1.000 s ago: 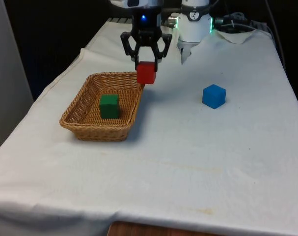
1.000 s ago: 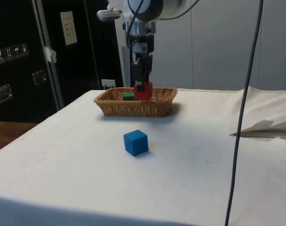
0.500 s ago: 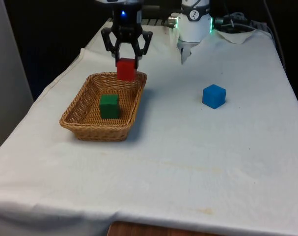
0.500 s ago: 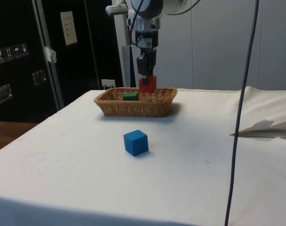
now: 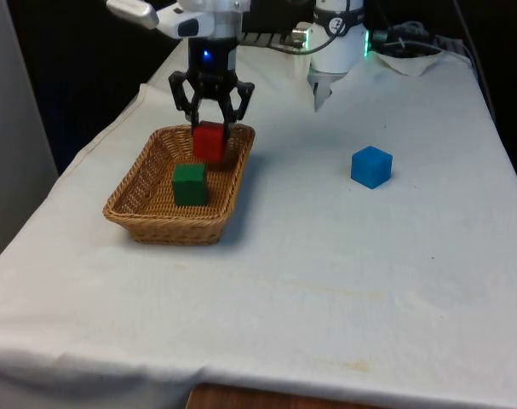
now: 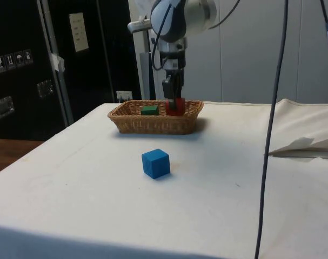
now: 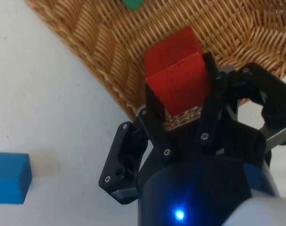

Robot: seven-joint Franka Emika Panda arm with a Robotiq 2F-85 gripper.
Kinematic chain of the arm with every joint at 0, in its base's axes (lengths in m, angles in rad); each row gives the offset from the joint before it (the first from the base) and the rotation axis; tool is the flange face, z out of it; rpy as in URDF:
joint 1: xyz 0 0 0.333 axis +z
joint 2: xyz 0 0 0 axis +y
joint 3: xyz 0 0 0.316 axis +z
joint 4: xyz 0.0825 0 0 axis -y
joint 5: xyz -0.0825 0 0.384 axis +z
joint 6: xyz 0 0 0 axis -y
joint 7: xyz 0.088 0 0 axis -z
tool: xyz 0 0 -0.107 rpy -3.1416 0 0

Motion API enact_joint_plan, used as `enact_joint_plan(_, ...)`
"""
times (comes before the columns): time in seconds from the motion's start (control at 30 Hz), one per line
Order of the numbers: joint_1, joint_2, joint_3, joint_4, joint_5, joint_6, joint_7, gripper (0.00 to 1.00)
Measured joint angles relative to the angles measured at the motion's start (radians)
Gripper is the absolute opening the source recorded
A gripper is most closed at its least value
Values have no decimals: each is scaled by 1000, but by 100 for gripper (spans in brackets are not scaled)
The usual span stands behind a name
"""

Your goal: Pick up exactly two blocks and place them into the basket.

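Small green cube block (image 5: pixel 189 184) already lies inside the woven wicker basket (image 5: pixel 139 213). Black two-finger gripper (image 5: pixel 210 136) hangs over the basket's far end, fingers clamped on a red cube block (image 5: pixel 209 141), not yet released. Blue cube block (image 5: pixel 371 166) sits apart on the white cloth. Only the drop remains.

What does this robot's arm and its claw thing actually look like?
The arm is white and rounded, built of smooth bulging segments. At its end sits a black gripper, with a rounded body and two fingers on jointed black linkages studded with small silver screws. Thin dark cables hang in the side view.
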State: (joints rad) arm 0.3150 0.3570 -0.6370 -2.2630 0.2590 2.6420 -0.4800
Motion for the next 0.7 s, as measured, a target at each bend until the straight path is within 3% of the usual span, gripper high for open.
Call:
enact_joint_plan(0.2, 0, 28, 1, 3, 17, 11, -3, 2)
enact_joint_plan(0.27, 0, 33, 1, 4, 18, 11, -3, 15)
enact_joint_plan(0.3, 0, 38, 1, 6, 18, 11, -3, 33)
enact_joint_plan(0.4, 0, 41, 1, 8, 19, 11, -3, 61)
enact_joint_plan(0.43, 0, 42, 1, 8, 19, 11, -3, 61)
enact_joint_plan(0.47, 0, 43, 1, 8, 19, 11, -3, 76)
enact_joint_plan(0.53, 0, 45, 1, 9, 19, 11, -3, 95)
enact_joint_plan(0.57, 0, 46, 1, 9, 20, 11, -3, 100)
enact_joint_plan(0.7, 0, 48, 1, 10, 20, 11, -3, 100)
